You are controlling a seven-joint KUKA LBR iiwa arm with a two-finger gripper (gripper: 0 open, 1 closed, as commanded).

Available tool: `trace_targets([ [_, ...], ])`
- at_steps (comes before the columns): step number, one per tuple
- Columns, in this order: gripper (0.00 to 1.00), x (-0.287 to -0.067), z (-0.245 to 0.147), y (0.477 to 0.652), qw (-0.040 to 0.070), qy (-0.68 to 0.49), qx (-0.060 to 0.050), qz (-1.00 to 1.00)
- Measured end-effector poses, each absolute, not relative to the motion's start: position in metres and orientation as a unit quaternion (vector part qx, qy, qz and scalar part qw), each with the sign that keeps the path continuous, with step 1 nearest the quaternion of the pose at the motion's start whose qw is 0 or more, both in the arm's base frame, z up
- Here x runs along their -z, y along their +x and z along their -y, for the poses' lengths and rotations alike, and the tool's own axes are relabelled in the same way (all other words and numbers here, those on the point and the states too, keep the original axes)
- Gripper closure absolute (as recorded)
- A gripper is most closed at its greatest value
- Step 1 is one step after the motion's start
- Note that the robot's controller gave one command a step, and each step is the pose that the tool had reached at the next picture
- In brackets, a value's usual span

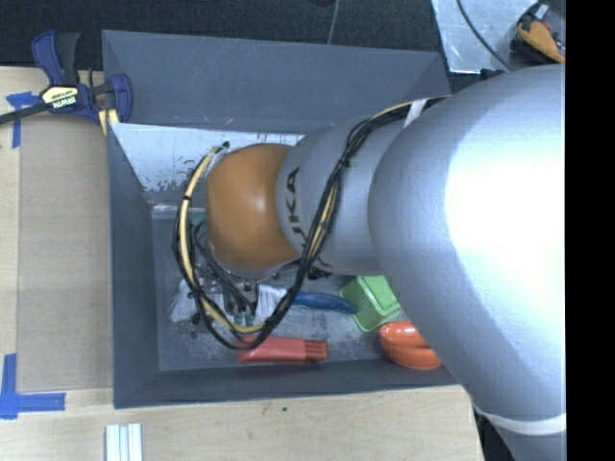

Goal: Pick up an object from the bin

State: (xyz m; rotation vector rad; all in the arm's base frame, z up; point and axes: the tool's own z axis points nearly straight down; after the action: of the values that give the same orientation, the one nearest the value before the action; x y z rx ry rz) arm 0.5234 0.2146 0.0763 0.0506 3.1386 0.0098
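Where jaws hang low in bin [135, 286], opening not discernible: red bar [283, 351] nearest; centre over it, clear of blue stick [322, 303].

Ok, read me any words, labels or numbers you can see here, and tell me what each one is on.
"KUKA": black letters running sideways on the arm's silver wrist, only partly legible.
No print can be read on the things in the bin.
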Motion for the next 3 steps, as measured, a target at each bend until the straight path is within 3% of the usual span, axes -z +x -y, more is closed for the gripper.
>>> trace_targets([
  [3, 1.0, -0.119, -0.214, 0.522, 0.0, 0.018, -0.004, -1.0],
])
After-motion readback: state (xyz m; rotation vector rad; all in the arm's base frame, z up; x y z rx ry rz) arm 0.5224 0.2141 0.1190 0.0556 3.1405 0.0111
